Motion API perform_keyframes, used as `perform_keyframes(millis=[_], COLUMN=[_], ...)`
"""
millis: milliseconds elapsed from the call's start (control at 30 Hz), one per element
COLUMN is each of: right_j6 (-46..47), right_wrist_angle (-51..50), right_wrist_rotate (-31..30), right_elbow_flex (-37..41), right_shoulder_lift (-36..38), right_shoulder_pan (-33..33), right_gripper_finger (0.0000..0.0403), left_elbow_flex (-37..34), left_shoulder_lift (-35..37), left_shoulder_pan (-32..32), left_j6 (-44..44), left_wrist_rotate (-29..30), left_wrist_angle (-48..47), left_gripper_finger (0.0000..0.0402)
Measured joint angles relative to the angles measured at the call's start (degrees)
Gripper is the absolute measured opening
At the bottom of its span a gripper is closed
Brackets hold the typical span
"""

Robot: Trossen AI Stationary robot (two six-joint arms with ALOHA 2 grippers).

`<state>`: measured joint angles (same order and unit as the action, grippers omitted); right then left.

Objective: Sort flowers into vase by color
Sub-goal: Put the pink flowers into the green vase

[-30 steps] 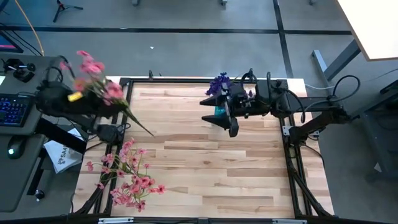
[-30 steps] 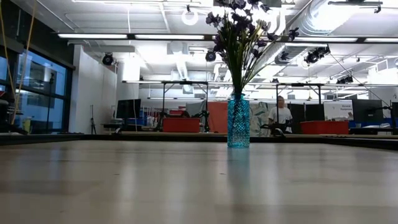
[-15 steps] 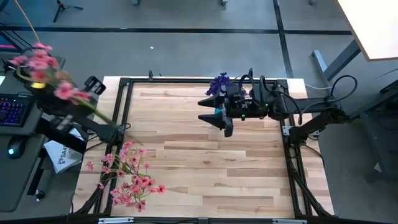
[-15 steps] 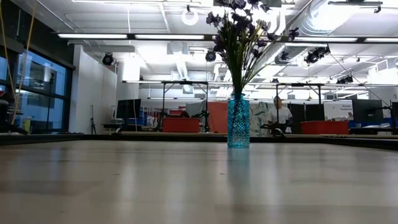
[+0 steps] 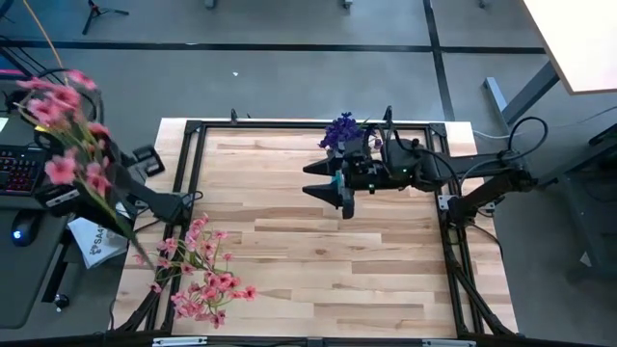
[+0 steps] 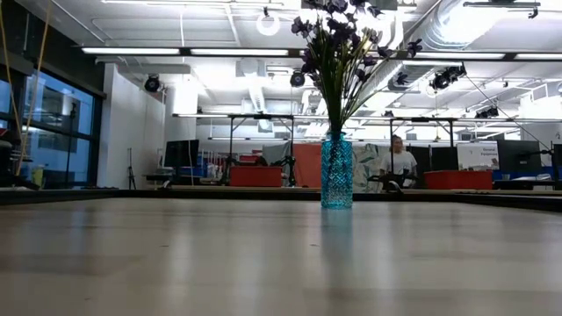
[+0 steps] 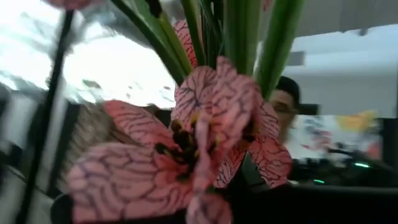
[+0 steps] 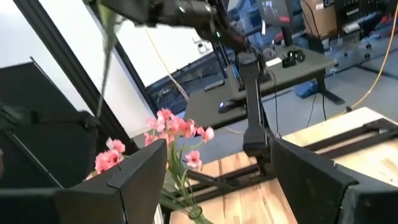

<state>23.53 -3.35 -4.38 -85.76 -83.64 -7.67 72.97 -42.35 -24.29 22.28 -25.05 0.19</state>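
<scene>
From my remote station, I saw pink-blossomed sprigs (image 5: 198,275) standing together at the pale wooden worktop's (image 5: 318,270) near-left corner. My left gripper (image 5: 58,193), shut on a pink sprig (image 5: 67,125), hung beyond the left edge. My right gripper (image 5: 323,179) stood wide, empty, beside the far-edge blue glass vase (image 6: 336,171) of purple flowers (image 6: 338,35).

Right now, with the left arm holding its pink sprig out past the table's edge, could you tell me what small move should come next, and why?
Probably swing the left gripper back over the table. It is shut on a pink sprig held beyond the left edge, where no vase shows. The blue vase holds purple flowers, so pink likely belongs elsewhere. The right gripper waits open beside it.
</scene>
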Motion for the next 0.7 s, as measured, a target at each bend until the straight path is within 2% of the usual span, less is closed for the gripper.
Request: perform_keyframes(millis=[133,267,367,500,700], right_j6=[0.7,0.6,0.5,0.1,-1.1], right_wrist_angle=[-1.9,-3.5,-4.7,-8.4,-13.6], right_wrist_rotate=[0.0,0.0,0.0,0.1,0.4], right_elbow_flex=[0.0,0.0,0.0,0.0,0.0], right_shoulder_lift=[-0.1,-0.1,-0.1,-0.1,-0.1], right_shoulder_pan=[-0.7,-1.7,-2.6,-3.7,-6.0], right_gripper_finger=[0.0282,0.0282,0.0282,0.0282,0.0282], left_elbow_flex=[5.3,7.9,7.8,7.9,8.0], left_shoulder_lift=[-4.3,-7.4,-8.7,-9.8,-12.0], left_shoulder_pan=[-3.4,-9.4,-16.0,-26.2,-40.8], left_j6=[3.6,4.3,4.6,2.2,-4.7], left_wrist_rotate=[-1.0,7.5,13.9,28.6,58.5], left_wrist_angle=[-9.7,-22.3,-26.5,-23.4,-20.8], left_gripper_finger=[0.0000,0.0000,0.0000,0.0000,0.0000])
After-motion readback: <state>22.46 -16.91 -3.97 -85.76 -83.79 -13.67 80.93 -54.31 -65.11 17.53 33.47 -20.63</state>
